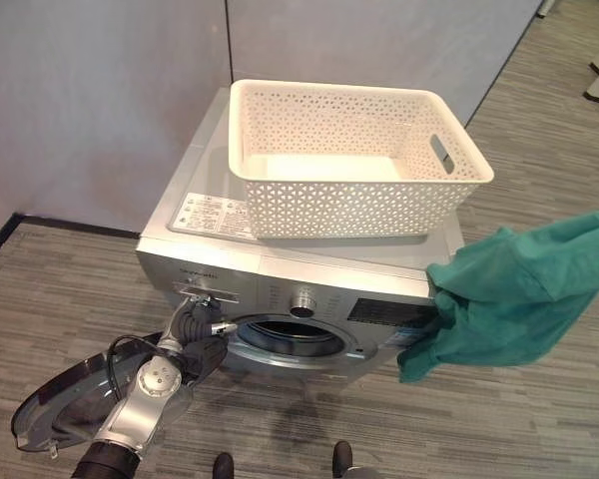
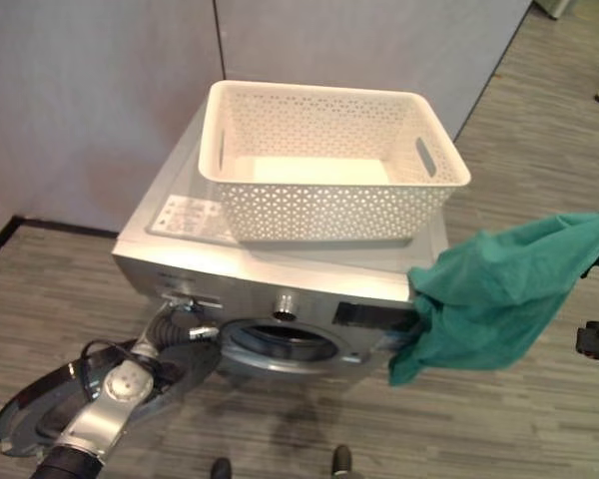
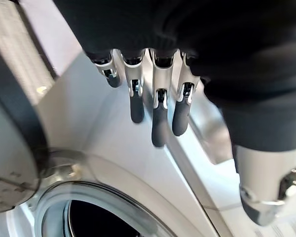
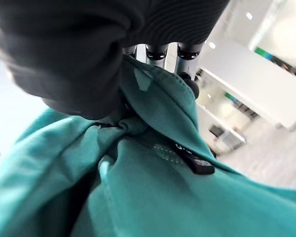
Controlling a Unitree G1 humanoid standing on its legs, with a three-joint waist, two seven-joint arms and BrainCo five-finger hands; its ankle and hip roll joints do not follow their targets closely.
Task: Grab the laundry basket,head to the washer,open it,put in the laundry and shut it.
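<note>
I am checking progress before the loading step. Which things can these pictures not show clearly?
- Drum contents: the washer opening is dark in both eye views.
- Right hand: the green garment covers its fingertips in the right wrist view.
- Open door: partly behind the left hand and arm.
- Label on the washer top: print too small.

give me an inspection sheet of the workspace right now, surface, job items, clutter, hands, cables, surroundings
Surface: washer top carries the laundry basket; grey plank floor.
Job's things: basket looks empty; washer door swung open, drum opening exposed; green garment hangs off the washer's right front corner.
Clutter: nothing seen.
Hands: left hand open, fingers straight, by the drum rim; right hand gripping the green garment.
Cables: thin black cable looping by the left arm.
Surroundings: grey partition wall behind the washer.
</note>
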